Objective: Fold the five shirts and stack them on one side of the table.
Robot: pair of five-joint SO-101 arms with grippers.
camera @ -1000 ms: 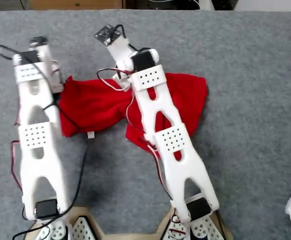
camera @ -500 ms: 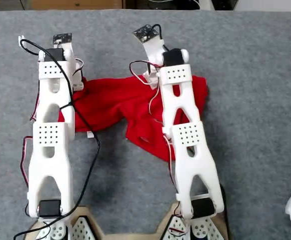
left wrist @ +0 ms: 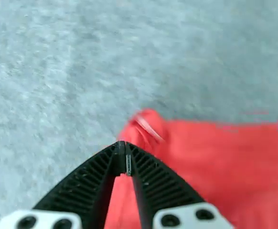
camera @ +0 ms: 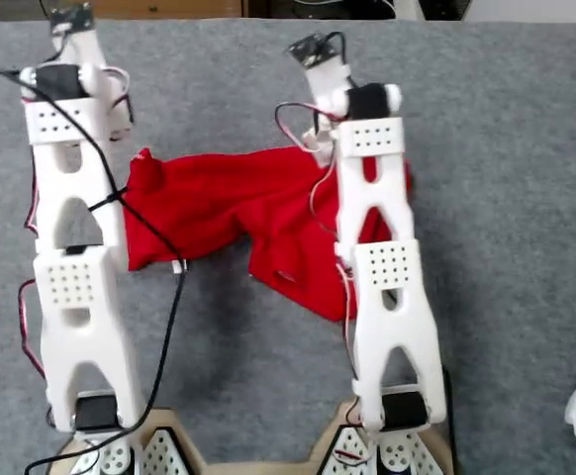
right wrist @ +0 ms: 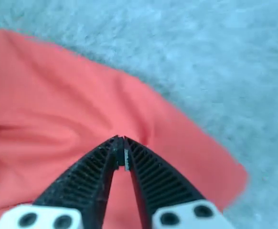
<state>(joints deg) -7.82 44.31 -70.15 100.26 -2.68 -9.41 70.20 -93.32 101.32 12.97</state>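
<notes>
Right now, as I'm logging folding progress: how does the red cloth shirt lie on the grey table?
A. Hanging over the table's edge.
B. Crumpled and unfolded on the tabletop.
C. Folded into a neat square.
B: the red cloth shirt lies rumpled with an uneven outline on the grey table, well inside its edges.

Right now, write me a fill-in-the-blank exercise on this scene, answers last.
The crumpled shirt is ___. It lies on a ___ table. The fingers of the left gripper are ___. The right gripper hangs over the red ___.
Missing words: red; grey; shut; shirt.
</notes>
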